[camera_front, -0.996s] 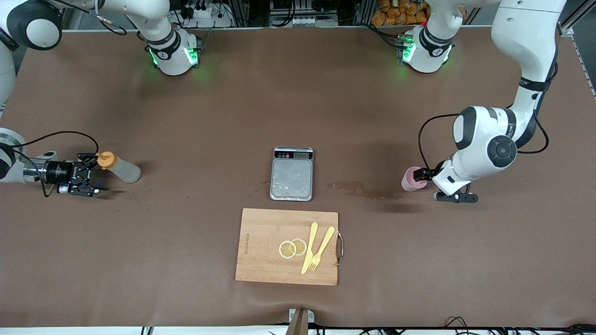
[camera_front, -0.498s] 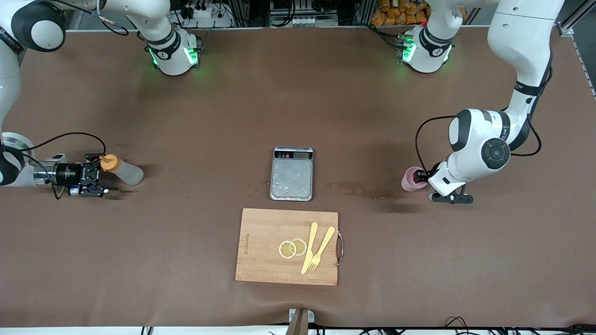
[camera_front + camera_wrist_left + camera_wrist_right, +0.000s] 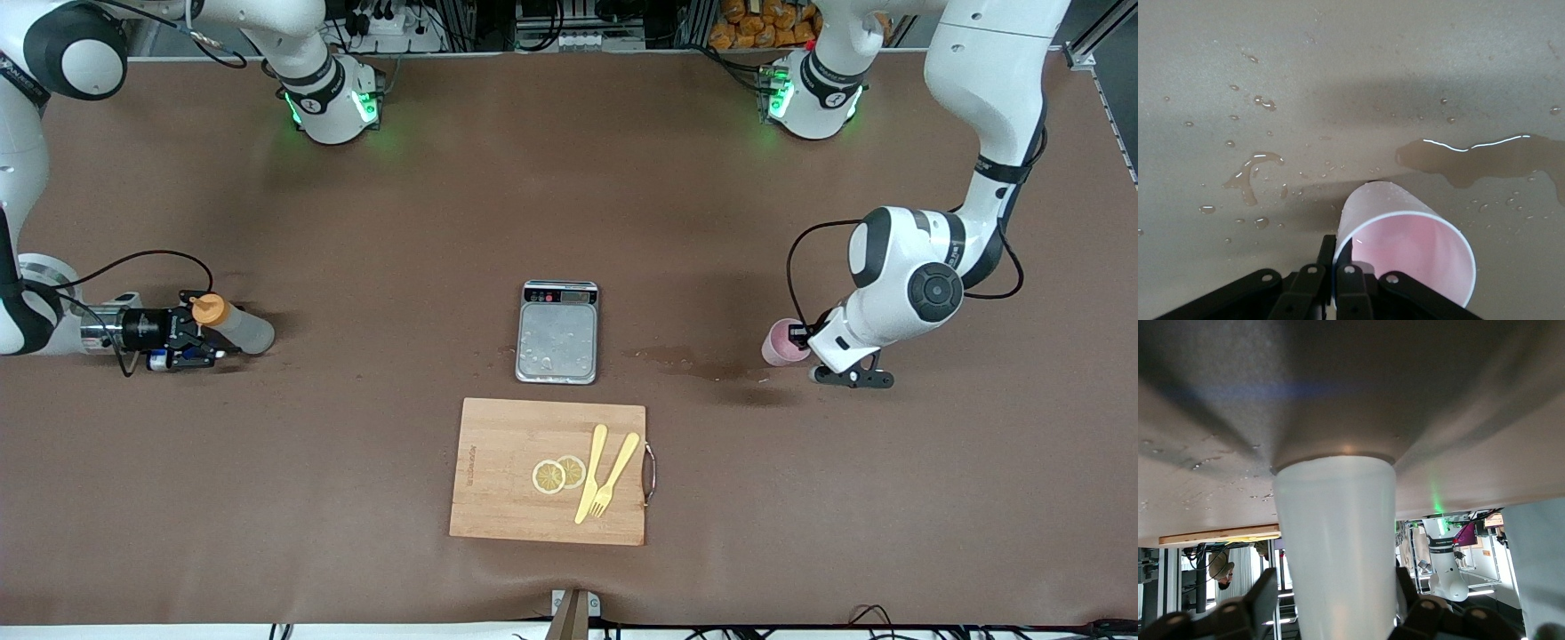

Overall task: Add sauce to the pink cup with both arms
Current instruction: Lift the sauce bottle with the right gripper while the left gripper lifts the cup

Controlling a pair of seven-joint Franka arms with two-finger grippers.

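The pink cup (image 3: 778,342) stands upright toward the left arm's end of the table. My left gripper (image 3: 800,338) is shut on its rim. In the left wrist view the cup (image 3: 1411,247) has one finger of that gripper (image 3: 1336,250) inside its wall and one outside. The sauce (image 3: 240,327), a whitish bottle with an orange cap, stands toward the right arm's end. My right gripper (image 3: 216,345) reaches in level with the table and straddles the bottle. In the right wrist view the sauce (image 3: 1338,540) fills the right gripper (image 3: 1335,590), with a thin gap at one finger (image 3: 1263,593).
A grey scale (image 3: 557,333) sits mid-table. Nearer the front camera lies a wooden cutting board (image 3: 498,498) with lemon slices, a yellow fork and a knife. A wet puddle (image 3: 702,363) spreads between scale and cup, with droplets around the puddle (image 3: 1485,157).
My left gripper closed on the cup's rim and shifted slightly toward the scale. My right gripper slid forward around the bottle and its fingers narrowed.
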